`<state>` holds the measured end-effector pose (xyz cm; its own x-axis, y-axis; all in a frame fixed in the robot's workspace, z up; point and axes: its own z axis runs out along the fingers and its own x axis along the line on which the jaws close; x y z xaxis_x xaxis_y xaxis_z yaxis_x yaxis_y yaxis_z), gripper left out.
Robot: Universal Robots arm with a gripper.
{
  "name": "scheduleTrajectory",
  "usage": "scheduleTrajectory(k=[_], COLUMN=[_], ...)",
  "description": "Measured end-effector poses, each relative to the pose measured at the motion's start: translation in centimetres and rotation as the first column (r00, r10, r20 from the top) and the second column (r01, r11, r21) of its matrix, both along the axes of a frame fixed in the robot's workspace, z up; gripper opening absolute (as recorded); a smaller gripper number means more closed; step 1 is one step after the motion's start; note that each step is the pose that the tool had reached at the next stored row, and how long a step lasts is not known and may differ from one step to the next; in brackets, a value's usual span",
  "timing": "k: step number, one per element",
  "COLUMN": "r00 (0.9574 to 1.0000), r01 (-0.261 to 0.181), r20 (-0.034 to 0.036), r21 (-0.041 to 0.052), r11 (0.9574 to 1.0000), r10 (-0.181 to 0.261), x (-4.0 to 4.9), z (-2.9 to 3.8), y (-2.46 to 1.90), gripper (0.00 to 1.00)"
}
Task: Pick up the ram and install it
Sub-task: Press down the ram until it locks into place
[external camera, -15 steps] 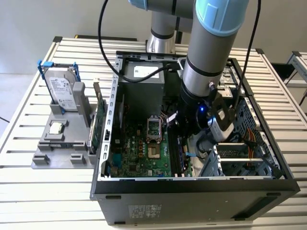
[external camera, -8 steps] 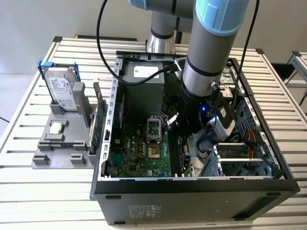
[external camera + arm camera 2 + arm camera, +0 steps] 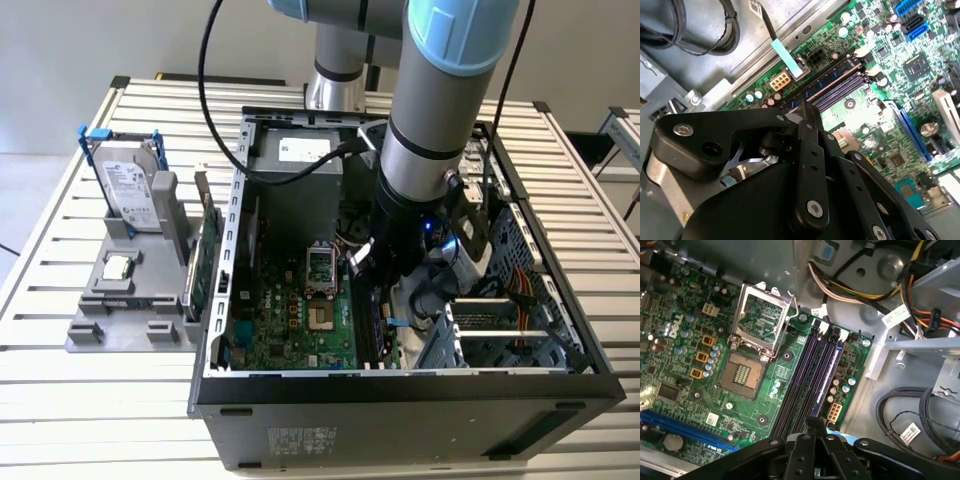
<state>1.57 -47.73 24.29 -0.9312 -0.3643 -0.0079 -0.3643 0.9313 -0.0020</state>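
Note:
My gripper is inside the open computer case, low over the memory slots of the green motherboard. In both wrist views its black fingers are drawn together, with the gripper directly above the row of dark and blue slots. A thin dark edge, the ram, shows between the fingertips, lined up along the slots. The rest of it shows beyond the fingers. I cannot tell whether it touches a slot.
The open CPU socket lies beside the slots. Cable bundles and a metal drive cage crowd the other side. Outside the case, a grey fixture carries a hard drive, a silver CPU chip and a green expansion card.

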Motion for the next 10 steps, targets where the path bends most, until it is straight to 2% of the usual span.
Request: scheduleTrajectory(k=[5, 10], r00=[0.9982, 0.9937], r01=[-0.060, -0.112], r20=[-0.0009, -0.0016], r21=[0.0000, 0.0001], r11=[0.9982, 0.9937], r10=[0.060, 0.112], x=[0.00, 0.00], z=[0.00, 0.00], y=[0.00, 0.00], gripper=[0.00, 0.00])
